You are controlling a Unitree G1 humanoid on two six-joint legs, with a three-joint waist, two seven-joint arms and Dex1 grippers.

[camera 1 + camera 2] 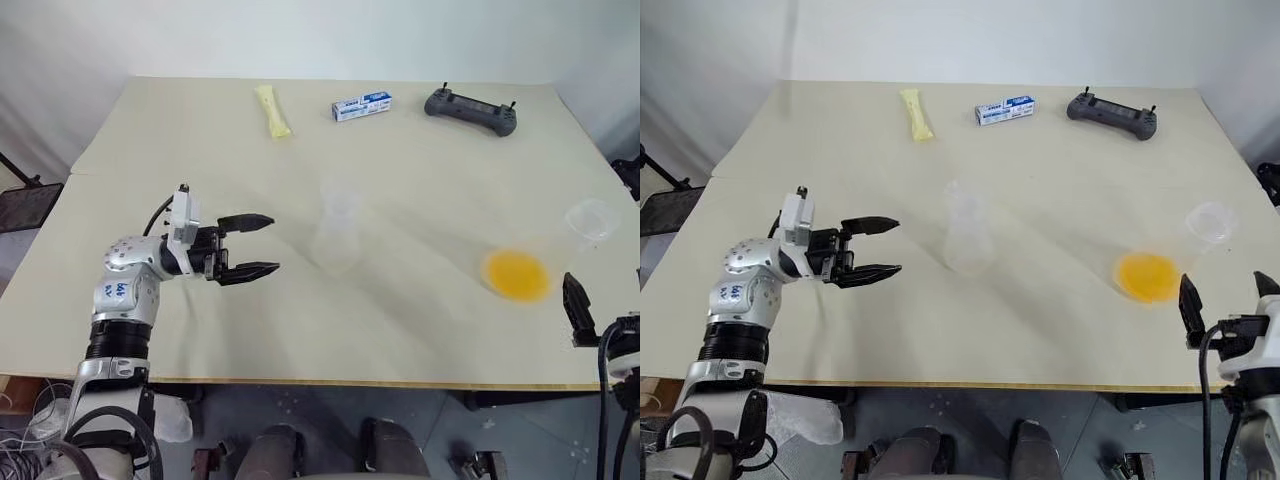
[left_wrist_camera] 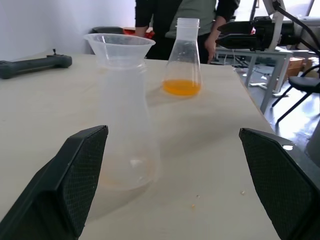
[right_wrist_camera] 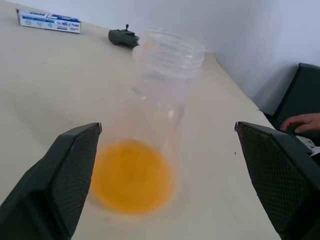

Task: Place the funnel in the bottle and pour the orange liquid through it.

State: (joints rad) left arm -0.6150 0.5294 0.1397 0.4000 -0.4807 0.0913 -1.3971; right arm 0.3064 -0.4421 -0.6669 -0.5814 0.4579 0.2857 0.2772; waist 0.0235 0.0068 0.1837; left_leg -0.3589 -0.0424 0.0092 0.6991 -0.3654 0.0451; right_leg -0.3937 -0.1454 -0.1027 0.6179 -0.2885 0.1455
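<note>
Orange liquid (image 3: pixel 132 177) lay as a shallow pool in the bottom of a clear flask (image 3: pixel 155 115) standing near the right edge of the table (image 1: pixel 200 330), none of it poured yet as far as the pictures showed. Near the middle of the table stood the bottle (image 2: pixel 125 135), upright, and the left wrist view showed the funnel (image 2: pixel 120 47) already seated in its mouth, its rim flaring just above the neck. So the first half of the job looked done; what remained, by that reading, was to pick up the flask, carry it over the funnel and tip the liquid through.

Neither arm held anything. The left gripper (image 1: pixel 250 245) hung well above the table to the left of the bottle, jaws spread wide and pointing toward it but well apart from it. The right gripper (image 1: pixel 1225 300) hovered at the near right edge, its fingers also wide, with the flask just beyond them and framed between them in the right wrist view. The bottle looked dry apart from a faint tint at its base.
</note>
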